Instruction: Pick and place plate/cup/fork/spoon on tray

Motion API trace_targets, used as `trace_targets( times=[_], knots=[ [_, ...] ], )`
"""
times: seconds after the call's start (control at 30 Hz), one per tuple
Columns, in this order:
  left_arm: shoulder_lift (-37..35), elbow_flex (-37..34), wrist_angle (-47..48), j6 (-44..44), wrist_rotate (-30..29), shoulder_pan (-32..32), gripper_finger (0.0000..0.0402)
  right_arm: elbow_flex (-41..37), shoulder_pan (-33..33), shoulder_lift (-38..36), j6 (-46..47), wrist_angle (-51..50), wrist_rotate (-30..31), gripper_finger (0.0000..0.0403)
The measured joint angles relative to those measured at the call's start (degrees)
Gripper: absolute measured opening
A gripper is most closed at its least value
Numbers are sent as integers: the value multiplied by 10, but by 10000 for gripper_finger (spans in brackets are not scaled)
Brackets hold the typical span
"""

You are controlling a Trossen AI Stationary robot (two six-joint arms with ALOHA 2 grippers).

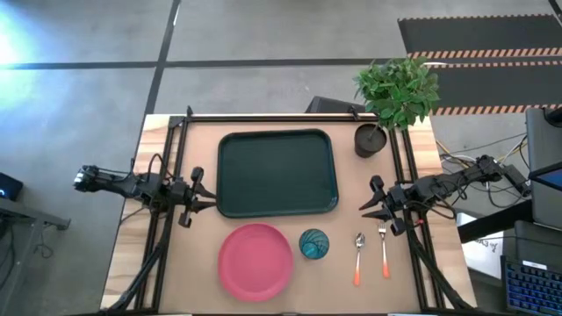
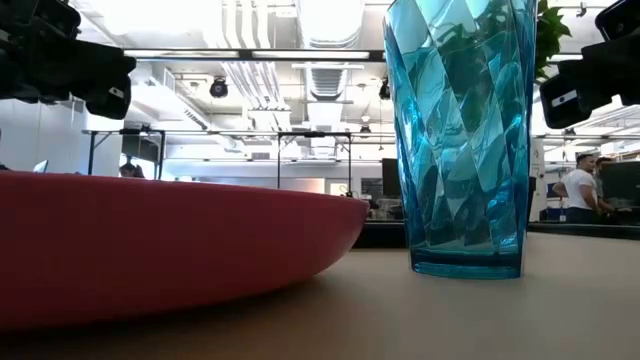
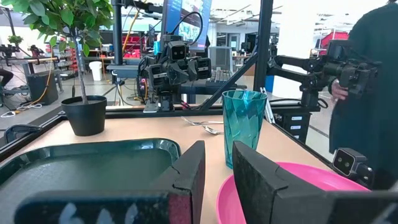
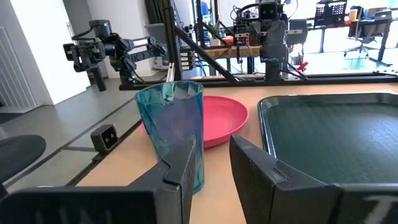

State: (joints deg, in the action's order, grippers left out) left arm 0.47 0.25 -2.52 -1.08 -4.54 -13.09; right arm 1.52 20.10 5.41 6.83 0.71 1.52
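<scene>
Nothing's on the tray (image 1: 235,167) yet, so the step in hand looks like the very first pick. Both arms sit parked at the table edges: left gripper (image 1: 204,201) at mid-left of the high view, right gripper (image 1: 372,201) at mid-right, each just beside a short end of the tray. Fingers on both stand a narrow gap apart with nothing between them; you can see it plainly in each wrist view, the left gripper's fingers (image 3: 189,174) parted by a slim slot.

Layout in the high view: the dark green tray is centre, slightly up. Below it sits the pink plate (image 1: 255,261), lower centre. Just right of the plate, near but not touching as far as I can tell, is the teal cup (image 1: 313,243), upright. Further right lie the spoon (image 1: 358,257) and then the fork (image 1: 384,250), side by side, apart, handles pointing to the bottom edge. A potted plant (image 1: 372,139) stands off the tray's upper right corner.

My take: the right arm is closest to the cutlery and cup, the left to the plate. The cup is probably easiest, pinched at the rim. The plate needs a rim grip from its outer edge. Thin cutlery lying flat is the fiddly bit, so come straight down across the handle.

Containers: tray empty, and the cup looks empty too.
</scene>
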Motion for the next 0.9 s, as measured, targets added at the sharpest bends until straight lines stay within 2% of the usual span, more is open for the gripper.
trace_targets(
  times=[0.2,0.37,0.5,0.7,0.9],
  knots=[
    [0,0,0,0,0,0,63,0,0,0,0,3,0,89],
    [0,0,0,0,0,0,63,0,0,0,31,52,5,89],
    [0,0,0,0,0,0,63,0,0,0,56,167,28,89],
    [0,0,0,0,0,0,63,0,0,0,25,355,96,89],
    [0,0,-9,3,-14,0,63,0,0,0,36,463,149,89]
  ],
)
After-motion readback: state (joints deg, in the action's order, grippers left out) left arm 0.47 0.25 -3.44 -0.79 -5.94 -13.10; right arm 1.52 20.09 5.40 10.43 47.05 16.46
